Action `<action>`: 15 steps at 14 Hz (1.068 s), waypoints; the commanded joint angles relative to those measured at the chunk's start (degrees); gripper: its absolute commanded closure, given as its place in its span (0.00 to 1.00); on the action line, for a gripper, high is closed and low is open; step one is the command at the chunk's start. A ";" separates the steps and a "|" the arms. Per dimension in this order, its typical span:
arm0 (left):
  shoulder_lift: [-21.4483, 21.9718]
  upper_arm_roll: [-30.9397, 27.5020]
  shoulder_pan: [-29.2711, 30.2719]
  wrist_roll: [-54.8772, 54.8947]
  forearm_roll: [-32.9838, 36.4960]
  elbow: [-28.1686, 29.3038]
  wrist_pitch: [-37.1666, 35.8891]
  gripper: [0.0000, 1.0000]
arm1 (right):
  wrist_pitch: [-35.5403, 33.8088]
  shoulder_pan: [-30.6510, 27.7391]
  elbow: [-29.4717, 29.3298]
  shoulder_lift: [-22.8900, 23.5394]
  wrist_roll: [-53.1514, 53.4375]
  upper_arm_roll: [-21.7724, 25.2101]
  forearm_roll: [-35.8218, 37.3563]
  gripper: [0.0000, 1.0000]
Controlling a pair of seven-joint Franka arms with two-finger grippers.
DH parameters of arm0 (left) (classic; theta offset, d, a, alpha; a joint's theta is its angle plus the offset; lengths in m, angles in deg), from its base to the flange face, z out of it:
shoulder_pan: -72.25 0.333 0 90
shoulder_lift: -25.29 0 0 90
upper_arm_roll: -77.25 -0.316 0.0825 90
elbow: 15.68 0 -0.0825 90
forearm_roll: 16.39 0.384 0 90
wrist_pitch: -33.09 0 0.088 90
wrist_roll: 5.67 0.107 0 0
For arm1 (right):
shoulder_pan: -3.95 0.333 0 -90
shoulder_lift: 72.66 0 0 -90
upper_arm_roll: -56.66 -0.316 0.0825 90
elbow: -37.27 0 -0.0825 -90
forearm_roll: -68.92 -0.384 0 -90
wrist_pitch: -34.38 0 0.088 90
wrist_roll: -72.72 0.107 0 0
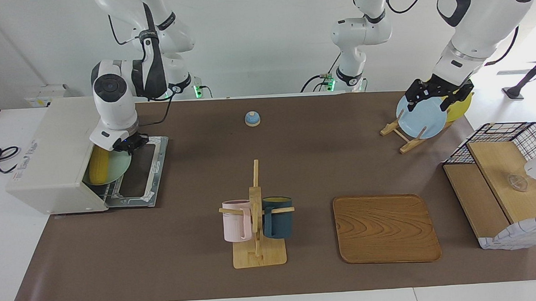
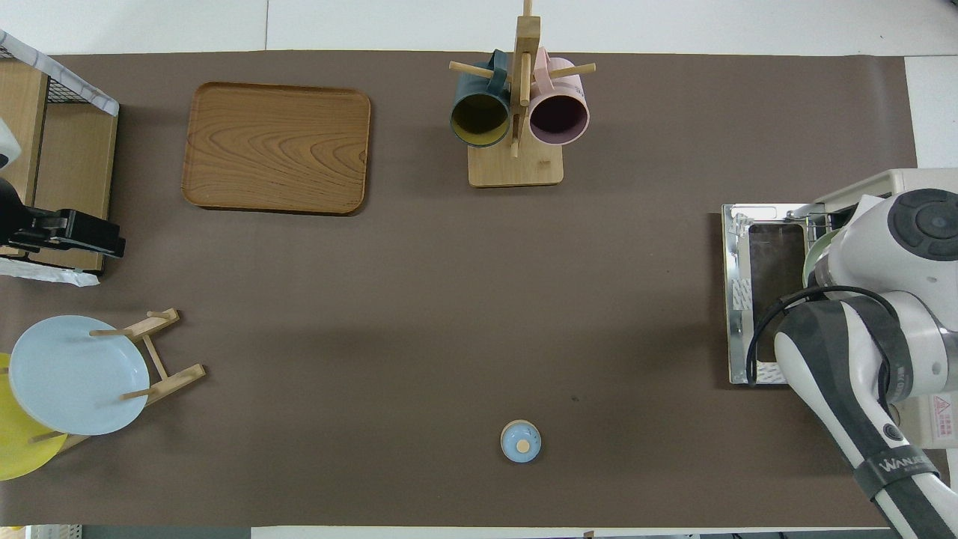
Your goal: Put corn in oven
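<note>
The yellow corn (image 1: 98,169) lies on a pale green plate (image 1: 120,169) that reaches into the mouth of the cream-white oven (image 1: 51,151) at the right arm's end of the table. My right gripper (image 1: 125,148) is shut on the plate's rim, just above the oven's opening. The oven door (image 1: 150,171) lies folded down flat on the table. In the overhead view the right arm covers the corn, and only the plate's edge (image 2: 812,258), the door (image 2: 737,299) and the oven's top (image 2: 883,187) show. My left gripper (image 1: 437,97) waits open high beside the plate rack, holding nothing.
A mug rack (image 1: 257,219) with a pink and a dark blue mug stands mid-table, beside a wooden tray (image 1: 386,229). A small blue knob (image 1: 252,118) sits near the robots. A blue plate (image 1: 420,116) and a yellow plate (image 1: 460,108) lean in a rack by a wire basket (image 1: 498,131).
</note>
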 commanded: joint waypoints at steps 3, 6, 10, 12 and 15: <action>1.43 -0.05 0.80 0.36 -0.66 1.36 1.04 0.00 | 3.95 -2.53 3.61 -1.47 -2.15 -0.68 0.91 0.94; 1.43 -0.05 0.89 0.36 -0.66 1.36 1.04 0.00 | 4.04 -2.44 3.71 -1.47 -1.71 -0.68 0.38 0.77; 1.43 -0.05 0.97 0.36 -0.66 1.36 1.04 0.00 | 4.13 -2.35 3.44 -1.38 -1.62 -0.76 0.12 0.67; 1.43 -0.05 0.97 0.36 -0.66 1.36 1.04 0.00 | 3.95 -2.00 3.00 -1.21 -1.71 -0.76 0.12 0.67; 1.43 -0.05 0.89 0.36 -0.66 1.36 1.04 0.00 | 2.64 -1.39 1.25 -0.86 -1.62 -0.94 0.12 0.68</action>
